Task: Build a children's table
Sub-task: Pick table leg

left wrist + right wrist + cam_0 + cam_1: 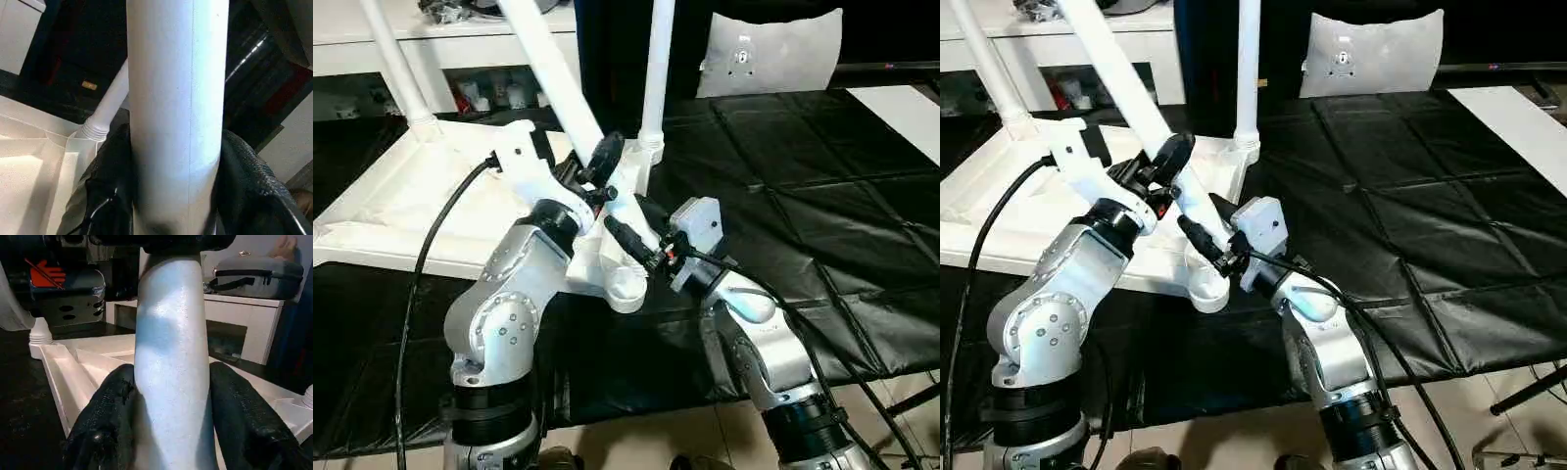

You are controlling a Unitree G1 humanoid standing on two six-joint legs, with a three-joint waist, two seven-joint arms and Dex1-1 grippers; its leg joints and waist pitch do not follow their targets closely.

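The white tabletop [391, 206] lies underside up on a black mat. Two white legs stand in its far corner sockets, one at the left [396, 69] and one at the right [656, 69]. A third leg [553, 73] leans steeply over the near right corner socket [626, 286]. My left gripper [599, 162] is shut on this leg higher up, its black fingers [110, 186] pressing both sides of the tube [178, 98]. Just above the socket, my right gripper [631, 240] is shut on the leg's lower part [173, 357], with its fingers [105, 421] flanking it.
The black mat [822, 196] stretches away to the right. A white cushion-like panel [769, 49] stands at the back, and white shelving [460, 49] runs along the back left. A white board [901, 108] lies at the far right. Tiled floor shows at the near edge.
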